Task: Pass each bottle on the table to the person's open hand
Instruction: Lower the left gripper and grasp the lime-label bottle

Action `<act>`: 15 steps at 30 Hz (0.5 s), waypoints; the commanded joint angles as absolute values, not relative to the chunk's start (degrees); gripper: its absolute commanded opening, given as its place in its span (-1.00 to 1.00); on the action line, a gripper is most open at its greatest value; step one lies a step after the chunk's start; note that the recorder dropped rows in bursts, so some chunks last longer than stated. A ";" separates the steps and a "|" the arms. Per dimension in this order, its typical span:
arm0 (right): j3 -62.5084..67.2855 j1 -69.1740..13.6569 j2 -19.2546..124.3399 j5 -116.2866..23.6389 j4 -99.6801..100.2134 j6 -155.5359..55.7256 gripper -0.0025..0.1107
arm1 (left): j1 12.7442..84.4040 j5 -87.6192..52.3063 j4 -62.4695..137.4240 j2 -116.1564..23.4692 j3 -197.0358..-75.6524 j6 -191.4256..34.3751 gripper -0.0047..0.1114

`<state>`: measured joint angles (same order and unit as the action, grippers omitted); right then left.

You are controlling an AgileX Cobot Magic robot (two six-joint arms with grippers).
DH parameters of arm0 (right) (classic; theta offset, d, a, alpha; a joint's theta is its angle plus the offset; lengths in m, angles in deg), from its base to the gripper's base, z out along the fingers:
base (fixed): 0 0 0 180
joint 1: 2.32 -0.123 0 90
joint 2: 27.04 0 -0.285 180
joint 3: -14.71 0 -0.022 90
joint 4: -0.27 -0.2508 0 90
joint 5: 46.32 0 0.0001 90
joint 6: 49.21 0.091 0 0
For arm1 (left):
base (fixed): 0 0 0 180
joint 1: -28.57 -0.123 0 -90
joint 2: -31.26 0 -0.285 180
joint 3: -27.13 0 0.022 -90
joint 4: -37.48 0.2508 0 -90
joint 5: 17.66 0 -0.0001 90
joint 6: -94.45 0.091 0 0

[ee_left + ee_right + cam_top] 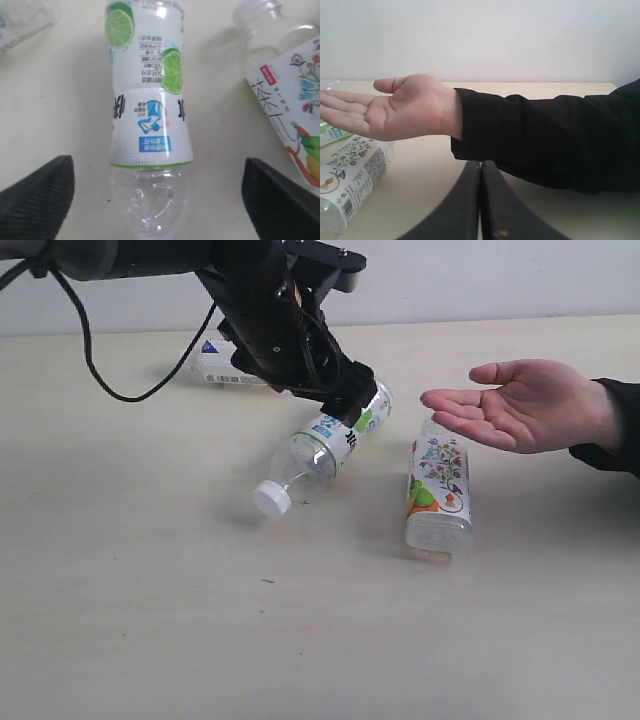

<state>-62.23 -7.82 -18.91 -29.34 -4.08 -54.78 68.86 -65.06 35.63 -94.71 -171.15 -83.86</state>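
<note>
A green-white labelled bottle [330, 440] with a white cap lies on the table [150, 620]. My left gripper [352, 400] hangs over its label end, open. In the left wrist view its fingers [35, 200] stand wide on either side of the bottle [150, 115] with a gap on both sides. A floral bottle [438, 490] lies just to the right. A white-blue bottle [225, 365] lies behind the arm. The person's open hand [520, 405] is held palm up at the right. My right gripper [480, 200] is shut and empty, below the hand [395, 107].
The person's black sleeve [545, 135] reaches in from the right over the table. A black cable [90, 350] hangs from the left arm at the back left. The floral bottle [295, 100] lies close beside the left gripper's one finger.
</note>
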 commanded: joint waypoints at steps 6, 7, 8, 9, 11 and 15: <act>-62.51 -7.65 -19.25 -29.98 -3.89 -54.89 -0.96 | 65.79 -75.15 26.58 -104.97 -184.05 -69.05 0.56; -62.51 -7.65 -19.25 -29.98 -3.89 -54.89 -0.96 | 65.79 -74.78 26.58 -105.49 -184.51 -69.05 0.56; -62.51 -7.65 -19.25 -29.98 -3.89 -54.89 -0.96 | 65.79 -74.64 26.58 -105.99 -184.78 -69.05 0.56; -62.51 -7.65 -19.25 -29.98 -3.89 -54.89 -0.96 | 65.79 -74.57 26.58 -106.44 -184.79 -69.05 0.56; -62.51 -7.65 -19.25 -29.98 -3.89 -54.89 -0.96 | 65.53 -74.41 26.74 -107.34 -185.03 -69.05 0.56; -62.51 -7.65 -19.25 -29.98 -3.89 -54.89 -0.96 | 65.15 -73.44 26.76 -109.75 -185.08 -69.28 0.56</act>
